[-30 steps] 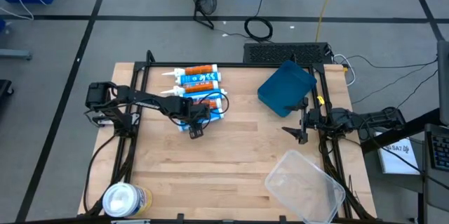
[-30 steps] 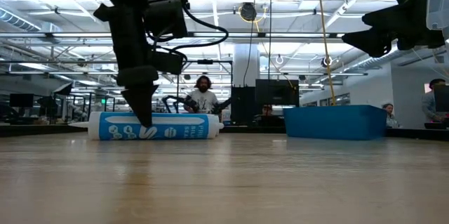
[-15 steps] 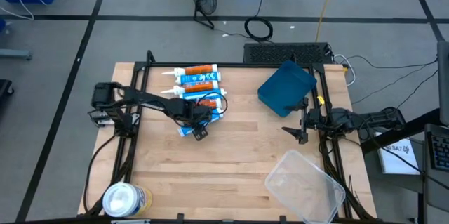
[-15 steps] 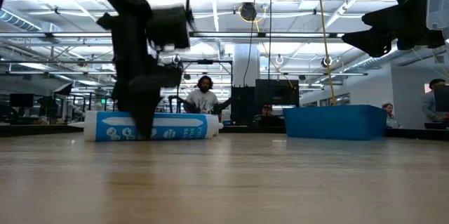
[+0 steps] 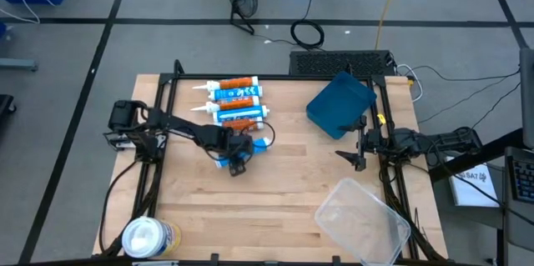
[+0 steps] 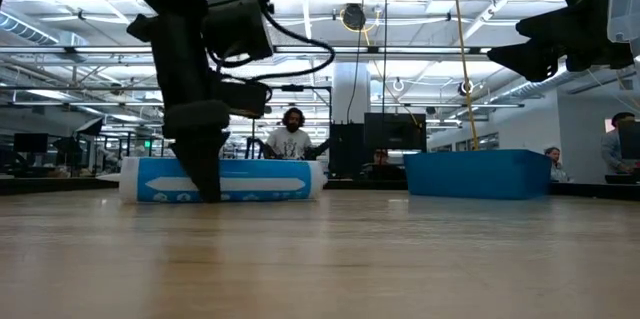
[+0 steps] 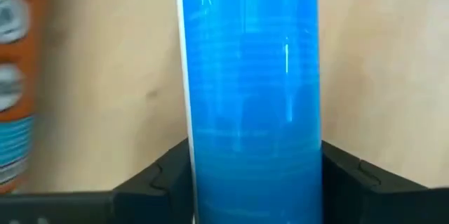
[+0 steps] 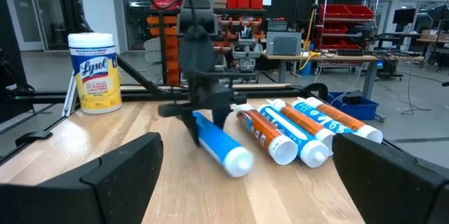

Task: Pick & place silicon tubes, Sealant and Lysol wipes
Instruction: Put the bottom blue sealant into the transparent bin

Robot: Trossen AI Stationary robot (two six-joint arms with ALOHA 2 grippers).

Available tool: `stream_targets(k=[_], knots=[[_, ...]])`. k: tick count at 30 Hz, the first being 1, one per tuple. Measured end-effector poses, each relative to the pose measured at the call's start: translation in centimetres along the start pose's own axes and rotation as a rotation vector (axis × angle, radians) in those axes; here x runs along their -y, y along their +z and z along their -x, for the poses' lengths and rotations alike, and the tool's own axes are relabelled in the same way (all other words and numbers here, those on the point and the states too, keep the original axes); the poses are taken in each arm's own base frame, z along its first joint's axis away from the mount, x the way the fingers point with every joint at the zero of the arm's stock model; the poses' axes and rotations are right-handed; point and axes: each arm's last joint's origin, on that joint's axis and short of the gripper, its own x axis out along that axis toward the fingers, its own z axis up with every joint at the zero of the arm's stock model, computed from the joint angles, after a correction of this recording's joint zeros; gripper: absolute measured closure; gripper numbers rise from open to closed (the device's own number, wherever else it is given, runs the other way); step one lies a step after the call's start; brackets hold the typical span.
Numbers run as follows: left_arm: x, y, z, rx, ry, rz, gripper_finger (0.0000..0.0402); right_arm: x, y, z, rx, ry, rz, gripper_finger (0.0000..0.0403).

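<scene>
Change from earlier: blue tube (image 5: 246,147) found dragged clear of the tube row (image 5: 237,99) toward table centre, turned at an angle; previously lay against the row. Left gripper (image 5: 236,163) moved with it, nearer the table's middle.
Left gripper: down at table level, fingers (image 7: 158,178) closed against both sides of the blue tube (image 7: 250,97), pinching it. Tube resting on the table (image 5: 284,183) in the low view (image 6: 225,179).
Right gripper: raised at the right table edge (image 5: 357,159), fingers (image 8: 119,171) spread wide, nothing between them. No change noted from earlier.
Tube row: remaining tubes side by side near the far edge, orange and blue labels, nozzles toward the left. Nearest orange tube (image 8: 261,134) just beside the blue tube (image 8: 221,147), not touching.
Lysol wipes: upright at the near left corner (image 5: 148,238), white lid on; well apart from the tubes. Seen also in the right wrist view (image 8: 94,71). Position unchanged.
Containers: clear tub (image 5: 362,220) at the near right corner, no contents visible. Blue bin (image 5: 340,104) at the far right, interior not discernible.
</scene>
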Motion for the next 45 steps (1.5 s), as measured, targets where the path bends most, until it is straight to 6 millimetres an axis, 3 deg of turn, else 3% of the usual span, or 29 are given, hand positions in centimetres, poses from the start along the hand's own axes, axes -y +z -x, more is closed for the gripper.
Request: stream_targets(k=[5,16,21,31,37,45], knots=[[1.5,0.2,2.1,0.061,-0.059,-0.093,0.0188,0.0,0.0,0.0,0.0,0.0,0.0,0.0012],[5.5,2.5,9.4,0.555,-0.083,-0.562,0.0188,0.0,0.0,0.0,0.0,0.0,0.0,0.0012],[5.8,3.9,10.5,0.745,-0.148,-0.727,0.0188,0.0,0.0,0.0,0.0,0.0,0.0,0.0012],[2.9,7.7,10.3,1.01,-0.299,-0.848,0.0188,0.0,0.0,0.0,0.0,0.0,0.0,0.0012],[0.4,9.5,8.3,1.059,-0.352,-0.821,0.0188,0.0,0.1,0.0,0.005,-0.001,-0.002,0.0012],[-1.5,11.3,6.4,1.177,-0.445,-0.781,0.0188,0.1,0.8,0.0,0.082,-0.005,-0.26,0.0012]])
